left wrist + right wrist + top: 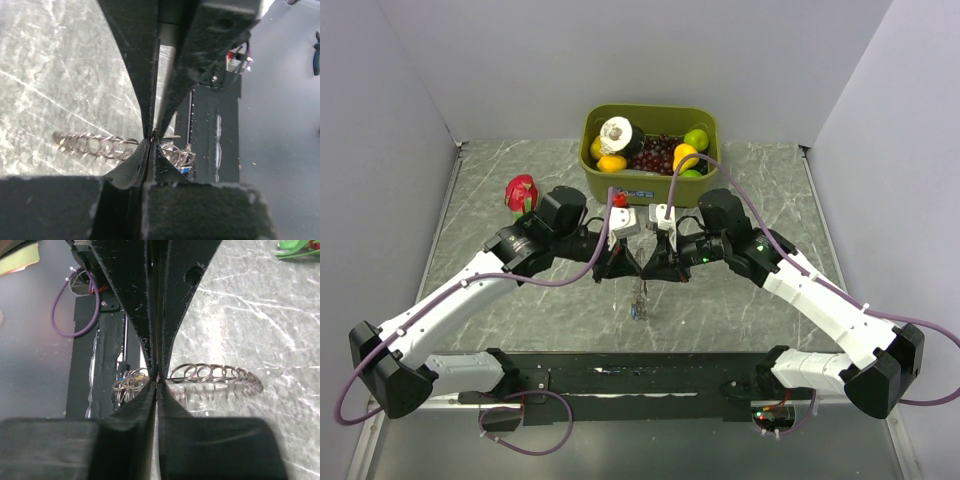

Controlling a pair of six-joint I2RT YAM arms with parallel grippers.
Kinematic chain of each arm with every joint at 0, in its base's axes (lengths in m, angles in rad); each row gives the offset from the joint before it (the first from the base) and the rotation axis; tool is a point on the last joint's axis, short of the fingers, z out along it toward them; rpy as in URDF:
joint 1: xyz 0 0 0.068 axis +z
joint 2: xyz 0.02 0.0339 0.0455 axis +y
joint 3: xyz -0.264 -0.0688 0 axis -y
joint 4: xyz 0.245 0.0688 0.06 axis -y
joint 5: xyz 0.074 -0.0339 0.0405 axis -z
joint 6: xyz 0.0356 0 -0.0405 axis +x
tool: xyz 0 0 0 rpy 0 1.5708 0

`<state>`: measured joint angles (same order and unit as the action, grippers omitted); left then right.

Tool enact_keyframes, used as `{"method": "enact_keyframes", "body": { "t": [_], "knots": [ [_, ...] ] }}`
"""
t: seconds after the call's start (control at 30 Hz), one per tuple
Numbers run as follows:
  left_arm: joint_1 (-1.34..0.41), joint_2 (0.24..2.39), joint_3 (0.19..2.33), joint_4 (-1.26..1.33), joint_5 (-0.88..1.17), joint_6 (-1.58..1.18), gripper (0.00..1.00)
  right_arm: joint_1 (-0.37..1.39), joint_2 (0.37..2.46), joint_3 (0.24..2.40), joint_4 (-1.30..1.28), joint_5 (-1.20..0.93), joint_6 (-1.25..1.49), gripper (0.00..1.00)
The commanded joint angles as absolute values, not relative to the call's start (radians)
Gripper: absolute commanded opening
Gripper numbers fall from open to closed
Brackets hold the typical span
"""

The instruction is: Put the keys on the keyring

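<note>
**Metal keyring pinched from both sides, keys dangling**

Left gripper has its jaws pressed together on the ring's wire, and the coiled rim runs off toward the left of that wrist view. At centre frame overhead, the keyring sits between the two arms with a small cluster of keys hanging under it. Some threading therefore looks done. How many keys are on it I cannot tell, and I can find no loose key. Right gripper is likewise closed on the ring wire, with the coil stretching to the right of its view.

Grey-veined, marble-look table carries a red fruit at upper left and a green tub of fruit at top centre. Plain pale walls enclose it on three sides.
</note>
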<state>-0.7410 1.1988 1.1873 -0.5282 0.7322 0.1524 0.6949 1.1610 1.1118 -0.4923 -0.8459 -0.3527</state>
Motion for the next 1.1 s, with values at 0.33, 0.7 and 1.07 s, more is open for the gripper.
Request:
{"method": "enact_keyframes", "body": {
  "t": [0.33, 0.7, 1.07],
  "knots": [
    [-0.736, 0.942, 0.873, 0.061, 0.560, -0.138, 0.01, 0.693, 1.057, 1.060, -0.276, -0.853, -0.281, 0.53],
    [-0.736, 0.836, 0.724, 0.328, 0.612, -0.198, 0.01, 0.660, 1.037, 1.031, -0.224, -0.870, -0.233, 0.58],
    [-0.736, 0.799, 0.699, 0.423, 0.637, -0.215, 0.01, 0.660, 1.066, 1.026, -0.206, -0.888, -0.224, 0.28]
  ]
}}
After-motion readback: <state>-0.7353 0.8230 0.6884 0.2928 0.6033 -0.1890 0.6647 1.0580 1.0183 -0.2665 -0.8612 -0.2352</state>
